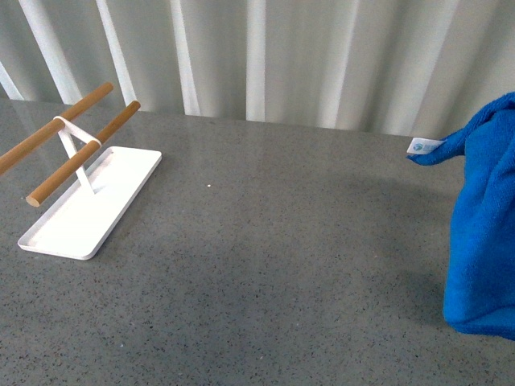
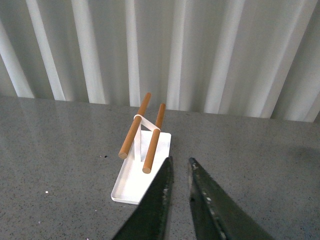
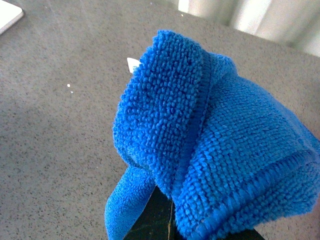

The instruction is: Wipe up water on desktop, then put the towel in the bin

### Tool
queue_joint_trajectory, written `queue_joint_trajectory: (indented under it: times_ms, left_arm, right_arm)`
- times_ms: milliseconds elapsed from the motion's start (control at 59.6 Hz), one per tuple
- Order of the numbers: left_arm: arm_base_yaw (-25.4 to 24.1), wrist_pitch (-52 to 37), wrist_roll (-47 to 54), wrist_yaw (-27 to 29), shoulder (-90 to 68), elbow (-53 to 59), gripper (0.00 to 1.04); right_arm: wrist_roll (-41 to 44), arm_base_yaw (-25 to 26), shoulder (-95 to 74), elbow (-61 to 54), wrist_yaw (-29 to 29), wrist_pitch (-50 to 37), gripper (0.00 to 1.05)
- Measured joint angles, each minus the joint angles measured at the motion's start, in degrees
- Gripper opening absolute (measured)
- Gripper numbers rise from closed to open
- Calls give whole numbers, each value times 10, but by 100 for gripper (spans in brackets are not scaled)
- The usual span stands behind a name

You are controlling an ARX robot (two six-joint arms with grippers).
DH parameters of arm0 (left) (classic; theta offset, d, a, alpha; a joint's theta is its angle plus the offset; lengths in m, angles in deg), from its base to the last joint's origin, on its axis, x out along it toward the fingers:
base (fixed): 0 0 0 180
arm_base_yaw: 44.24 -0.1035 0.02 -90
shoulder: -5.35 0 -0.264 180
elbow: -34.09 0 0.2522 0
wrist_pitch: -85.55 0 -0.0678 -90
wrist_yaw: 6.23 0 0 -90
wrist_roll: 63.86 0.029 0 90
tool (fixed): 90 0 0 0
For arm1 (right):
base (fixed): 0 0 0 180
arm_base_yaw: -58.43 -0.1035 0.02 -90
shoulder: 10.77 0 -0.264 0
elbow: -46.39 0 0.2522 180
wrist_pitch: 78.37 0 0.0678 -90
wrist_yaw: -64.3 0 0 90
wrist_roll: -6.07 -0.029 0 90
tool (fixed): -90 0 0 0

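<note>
- The bright royal-blue fluffy microfibre towel [image 1: 483, 241] hangs at the far right of the front view. It is bunched and lifted, with its long axis running top to bottom.
- Its lower hem sits low over the dark-grey speckled stone-like bench [image 1: 282, 273]. Whether hem and bench touch cannot be told.
- The small white tag [image 1: 422, 145] sticks out from the towel's upper edge and points toward the bench centre.
- Right tool [image 3: 159, 220]: only a dark sliver shows beneath the cloth in the right wrist view, where the towel [image 3: 200, 150] is draped over it. The jaws are largely hidden. Since the cloth is carried by this arm, the tool is judged to be clamped on it.
- Left tool [image 2: 180, 161]: the jaws stand slightly apart with nothing between them. It is raised over the bench and faces the rack.
- Governing relation: the towel is already with the right arm, well apart from the left tool, so the right arm is the one placed to make the next move.
- The bin does not appear in any view, so its direction from the towel cannot be given.
- No water patch can be made out on the bench, and the wiping stage cannot be confirmed as done.
- Containers: the white rectangular shallow tray [image 1: 48, 237] stands at the left of the bench. It holds only the white upright that carries two round wooden rods [image 1: 80, 161], and nothing else lies in it.
</note>
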Motion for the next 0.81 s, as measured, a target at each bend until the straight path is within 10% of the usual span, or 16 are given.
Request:
queue_joint_trajectory:
  times_ms: [403,805]
  left_arm:
    - [0,0,0,0,0,0,99]
    - [0,0,1,0,0,0,98]
  right_arm:
    - [-9,27,-227,60,57,14,4]
    - [-8,63,-355,111,47,-10,4]
